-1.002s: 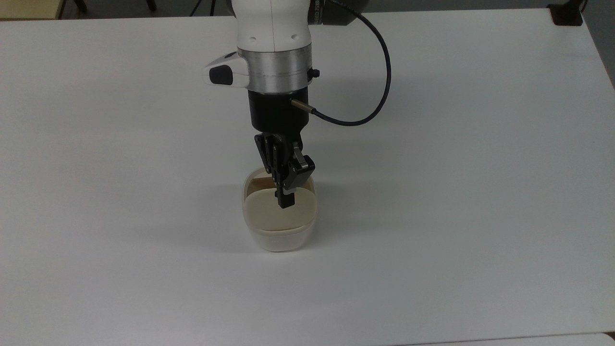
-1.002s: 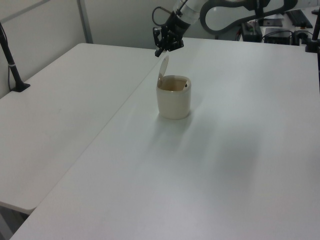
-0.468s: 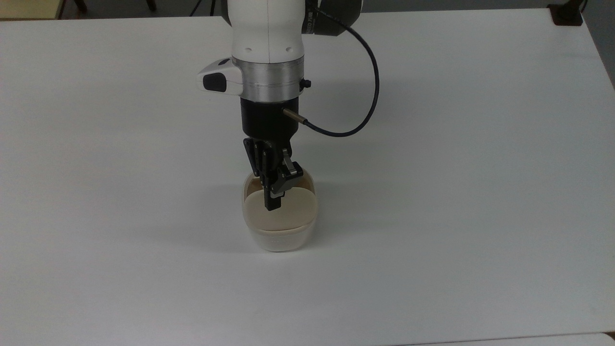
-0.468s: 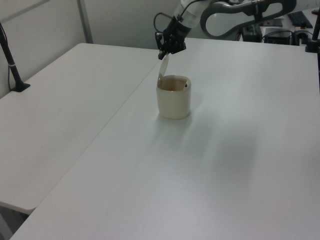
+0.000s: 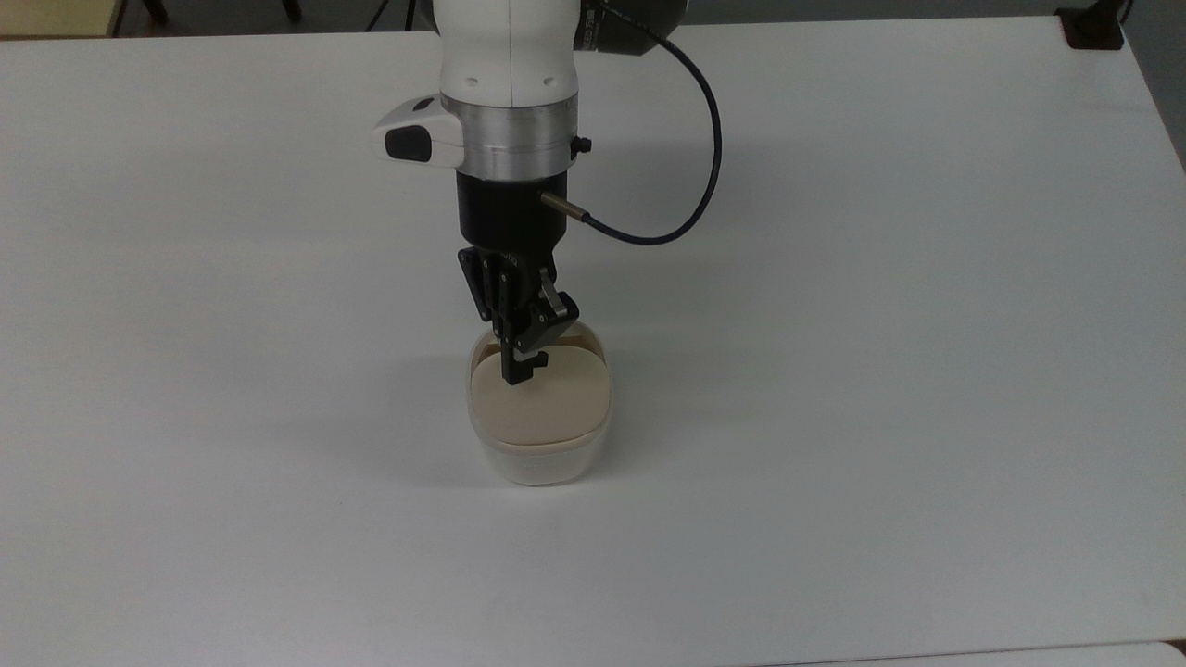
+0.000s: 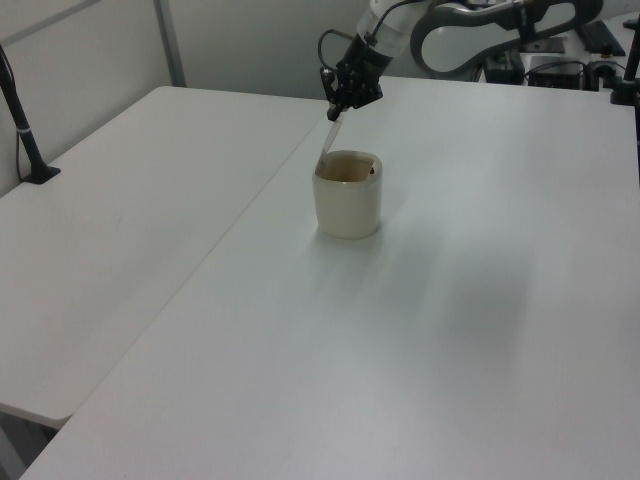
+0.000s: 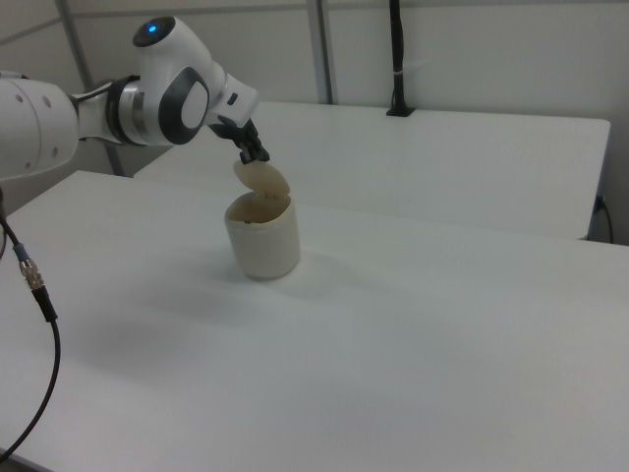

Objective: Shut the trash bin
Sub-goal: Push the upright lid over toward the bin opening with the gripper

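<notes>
Near the middle of the white table [image 5: 834,371] stands the trash bin [image 5: 538,449], a small cream-white tub with rounded corners, resting upright on the tabletop with bare surface on every side. Its beige lid [image 5: 540,398] is raised on its hinge: in the left view the lid [image 6: 327,142] stands nearly upright above the rim on the left view's left side of the bin [image 6: 348,197], leaning a little, and the dark interior of the tub is visible under it. In the right view the lid [image 7: 263,179] rises above the far rim of the bin [image 7: 262,236] and tilts over the opening. The gripper [image 5: 522,368] reaches down from the white and silver wrist of the arm [image 5: 505,65], and its black fingers sit close together with no visible gap, their tips at the upper edge of the lid. In the left view the gripper [image 6: 342,105] meets the top of the lid, and in the right view the gripper [image 7: 252,153] is likewise right at the lid's top edge; whether the tips press on it or merely touch it cannot be told. A black cable [image 5: 690,167] loops out from the wrist toward the top view's right. A second white table [image 6: 120,230] adjoins on the left view's left.
</notes>
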Motion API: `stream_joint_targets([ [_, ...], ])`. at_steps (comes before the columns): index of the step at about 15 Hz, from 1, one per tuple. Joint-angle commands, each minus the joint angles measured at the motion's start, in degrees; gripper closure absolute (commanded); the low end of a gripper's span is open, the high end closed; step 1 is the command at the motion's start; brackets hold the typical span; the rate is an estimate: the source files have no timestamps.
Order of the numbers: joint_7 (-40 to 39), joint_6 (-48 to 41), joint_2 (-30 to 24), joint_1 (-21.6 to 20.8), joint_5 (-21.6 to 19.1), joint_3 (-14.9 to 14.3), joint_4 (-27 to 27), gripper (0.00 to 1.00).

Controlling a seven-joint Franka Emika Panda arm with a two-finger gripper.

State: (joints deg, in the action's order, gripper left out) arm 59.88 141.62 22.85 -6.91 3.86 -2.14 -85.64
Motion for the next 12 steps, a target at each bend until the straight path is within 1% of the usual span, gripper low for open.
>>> stream_joint_targets([
  [1,-2.31,-0.29,-4.74,-0.47,0.89,-0.05,-7.78,1.00],
  [3,-2.83,-1.77,-4.66,-0.56,0.98,0.12,-8.57,1.00],
  [7,-4.76,-2.22,-4.48,-0.64,1.07,0.12,-9.63,1.00],
  [9,-7.13,-2.22,-4.39,-0.73,1.07,0.30,-10.60,1.00],
  [12,-8.02,-2.22,-4.13,-0.64,1.15,0.91,-11.56,1.00],
])
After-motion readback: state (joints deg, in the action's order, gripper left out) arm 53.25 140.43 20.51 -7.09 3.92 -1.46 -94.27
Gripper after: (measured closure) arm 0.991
